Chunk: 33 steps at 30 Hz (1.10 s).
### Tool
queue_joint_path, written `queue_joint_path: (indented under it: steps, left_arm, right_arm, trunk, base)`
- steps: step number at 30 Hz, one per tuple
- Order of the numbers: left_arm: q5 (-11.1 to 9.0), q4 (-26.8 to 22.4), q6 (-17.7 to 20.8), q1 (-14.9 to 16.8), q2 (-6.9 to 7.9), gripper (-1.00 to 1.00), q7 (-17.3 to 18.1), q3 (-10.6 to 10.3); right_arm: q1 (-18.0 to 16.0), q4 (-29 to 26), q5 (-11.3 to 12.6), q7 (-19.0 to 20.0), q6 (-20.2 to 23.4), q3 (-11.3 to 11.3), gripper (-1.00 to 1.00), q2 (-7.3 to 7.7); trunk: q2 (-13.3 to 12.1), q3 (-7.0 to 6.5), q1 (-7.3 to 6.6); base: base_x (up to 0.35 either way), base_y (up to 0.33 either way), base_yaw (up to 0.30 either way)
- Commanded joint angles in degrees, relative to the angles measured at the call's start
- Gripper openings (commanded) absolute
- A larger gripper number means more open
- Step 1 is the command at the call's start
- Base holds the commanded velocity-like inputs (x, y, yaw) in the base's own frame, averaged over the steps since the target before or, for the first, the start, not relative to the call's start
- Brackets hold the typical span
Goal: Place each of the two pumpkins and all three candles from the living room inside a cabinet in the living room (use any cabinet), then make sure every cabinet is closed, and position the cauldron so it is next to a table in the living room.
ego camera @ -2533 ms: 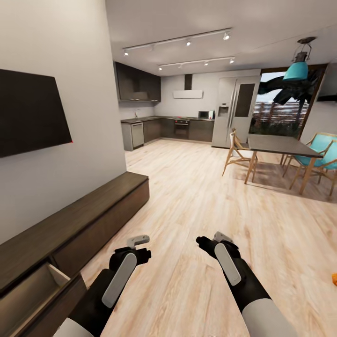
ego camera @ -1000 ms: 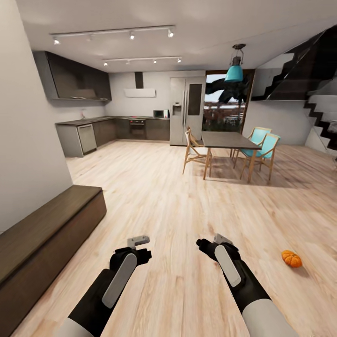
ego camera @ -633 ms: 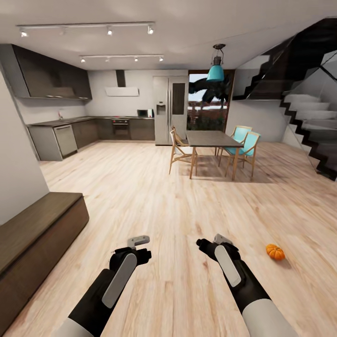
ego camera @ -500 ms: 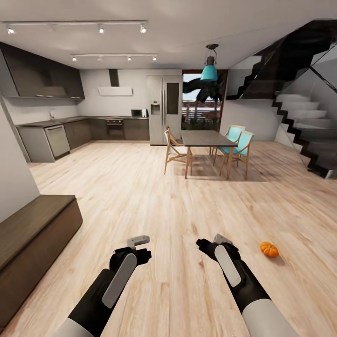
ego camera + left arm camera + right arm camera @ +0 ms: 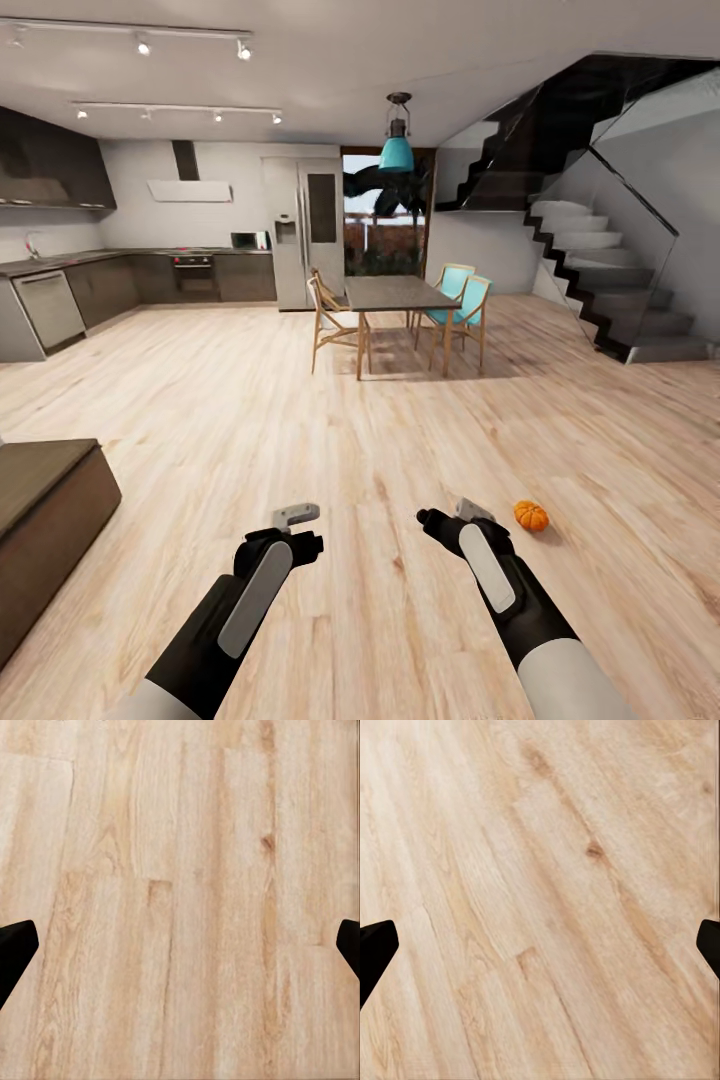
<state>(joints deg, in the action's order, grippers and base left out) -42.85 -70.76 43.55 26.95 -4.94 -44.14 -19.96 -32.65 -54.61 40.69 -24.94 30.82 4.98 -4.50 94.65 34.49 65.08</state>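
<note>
Pale wood-plank flooring (image 5: 300,400) runs the whole length of an open-plan room, from the two black robot arms in the foreground to a dark fitted kitchen (image 5: 120,280) along the far wall. A small round orange pumpkin (image 5: 531,516) lies on the floor just beside the right claw (image 5: 447,518), on its outer side and a little farther from the robot; nothing touches it. The corner of the long, low dark-brown wood cabinet (image 5: 45,500) stands at the left edge of the head view, well apart from the pumpkin, and the front face that shows is flush and closed.

Farther back stands a dark rectangular dining table on pale wood legs (image 5: 392,295), with one bare wooden chair (image 5: 335,325) on its left side and two teal-seated chairs (image 5: 460,305) on its right. A teal pendant lamp (image 5: 396,150) hangs above it. A tall grey refrigerator (image 5: 305,232) stands left of a glazed doorway, and a dark staircase with glass panels (image 5: 600,290) climbs along the right side.

Both arms reach forward, low over the floor. The left claw (image 5: 297,530) holds nothing: in the left wrist view its two black fingertips (image 5: 16,949) stand far apart over bare planks. The right claw is likewise spread wide and empty, its fingertips (image 5: 376,945) showing at opposite sides of the right wrist view.
</note>
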Motion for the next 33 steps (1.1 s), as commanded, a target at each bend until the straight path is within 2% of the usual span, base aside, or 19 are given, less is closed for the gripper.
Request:
queue_joint_path:
  steps: [1, 9, 14, 28, 33]
  left_arm:
    - [-0.56, -0.08, 0.05, 0.04, 0.02, 1.00, -0.60, -0.05]
    - [-0.49, -0.08, 0.05, 0.04, 0.07, 1.00, -0.60, 0.01]
    - [-0.40, -0.08, 0.05, 0.04, 0.10, 1.00, -0.60, 0.01]
    - [-0.39, -0.05, 0.05, 0.04, 0.11, 1.00, -0.60, 0.01]
    - [-0.52, 0.46, 0.05, 0.04, 0.09, 1.00, -0.60, 0.14]
  right_arm:
    - [-0.05, -0.06, 0.61, -0.56, 0.03, 0.12, 1.00, 0.04]
    - [-0.05, -0.06, 0.62, -0.49, 0.01, 0.12, 1.00, 0.08]
    - [-0.05, -0.33, 0.41, -0.47, -0.05, 0.26, 1.00, -0.03]
    - [-0.05, -0.43, 0.29, -0.38, -0.01, 0.35, 1.00, -0.03]
    - [-0.05, 0.00, 0.33, -0.52, 0.34, 0.31, 1.00, 0.00]
  trunk:
    - [0.03, 0.08, 0.01]
    - [0.03, 0.25, 0.01]
    - [0.03, 0.36, 0.01]
    - [0.03, 0.39, 0.01]
    - [0.03, 0.57, 0.01]
  base:
    - [0.088, 0.000, -0.278]
    - [0.091, 0.007, -0.278]
    - [0.219, 0.161, -0.202]
    - [0.298, 0.167, -0.004]
    - [0.326, 0.110, 0.124]
